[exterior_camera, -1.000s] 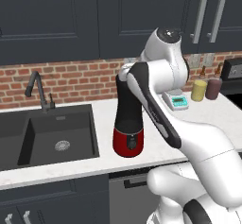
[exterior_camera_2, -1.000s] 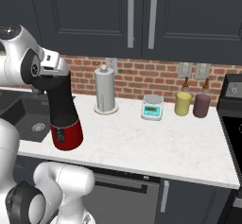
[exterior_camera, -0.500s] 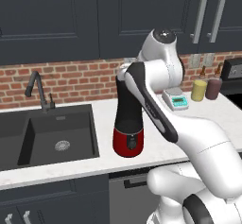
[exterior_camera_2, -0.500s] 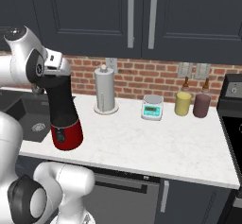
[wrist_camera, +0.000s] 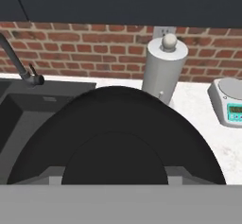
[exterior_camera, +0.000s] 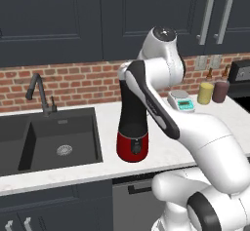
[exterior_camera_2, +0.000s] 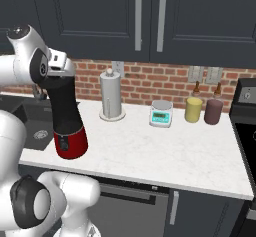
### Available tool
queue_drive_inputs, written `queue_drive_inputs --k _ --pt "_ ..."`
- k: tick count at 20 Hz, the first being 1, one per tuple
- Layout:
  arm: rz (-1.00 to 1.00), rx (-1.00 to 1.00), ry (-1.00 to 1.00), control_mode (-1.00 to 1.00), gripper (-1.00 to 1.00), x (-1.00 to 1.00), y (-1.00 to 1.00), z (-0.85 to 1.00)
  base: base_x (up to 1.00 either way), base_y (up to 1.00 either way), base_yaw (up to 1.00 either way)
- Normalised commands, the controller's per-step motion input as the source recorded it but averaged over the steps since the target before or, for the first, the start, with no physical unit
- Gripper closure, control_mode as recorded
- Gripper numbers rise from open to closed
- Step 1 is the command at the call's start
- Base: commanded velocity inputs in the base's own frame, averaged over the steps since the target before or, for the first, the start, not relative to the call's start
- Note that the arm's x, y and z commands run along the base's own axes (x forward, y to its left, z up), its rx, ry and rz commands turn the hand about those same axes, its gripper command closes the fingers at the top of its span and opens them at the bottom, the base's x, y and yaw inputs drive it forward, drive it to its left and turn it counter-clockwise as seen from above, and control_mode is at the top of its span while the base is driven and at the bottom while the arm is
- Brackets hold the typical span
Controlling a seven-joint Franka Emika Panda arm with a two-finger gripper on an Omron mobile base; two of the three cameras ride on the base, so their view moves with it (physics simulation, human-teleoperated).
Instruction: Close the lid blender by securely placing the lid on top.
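The blender (exterior_camera: 132,123) (exterior_camera_2: 67,126), a tall black jar on a glossy red base, stands on the counter just right of the sink. My gripper (exterior_camera_2: 60,70) sits right on top of the jar. In the hand view the black round lid (wrist_camera: 118,124) spreads wide directly under the hand. My gripper (wrist_camera: 113,178) has its two fingertips pressed against either side of the lid's raised centre, shut on it. The lid lies level over the jar's mouth; I cannot tell whether it rests on the rim.
A dark sink (exterior_camera: 49,137) with a faucet (exterior_camera: 39,93) lies left of the blender. Behind and to the right stand a paper towel holder (exterior_camera_2: 111,95), a small scale (exterior_camera_2: 161,113), a yellow jar (exterior_camera_2: 193,109) and a maroon jar (exterior_camera_2: 213,111).
The hand has shifted only slightly over the top of the jar; the blender has stayed in place.
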Motion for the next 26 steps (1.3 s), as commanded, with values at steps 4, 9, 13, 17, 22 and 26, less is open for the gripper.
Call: queue_drive_inputs --k 4,9,13,17,22,26 --pt "0.0 0.0 0.0 -1.0 1.0 0.25 0.09 -0.15 0.0 0.0 0.0" --pt "0.0 0.0 0.0 -1.0 1.0 0.19 0.01 -0.19 0.0 0.0 0.0" --pt "0.0 0.0 0.0 -1.0 1.0 0.13 0.0 -0.22 0.0 0.0 0.0" --pt "0.0 0.0 0.0 -1.0 1.0 0.16 0.0 -0.25 0.0 0.0 0.0" --pt "0.0 0.0 0.0 -1.0 1.0 0.19 0.0 -0.2 0.0 0.0 0.0" --pt "0.0 0.0 0.0 -1.0 1.0 0.19 0.0 -0.17 0.0 0.0 0.0"
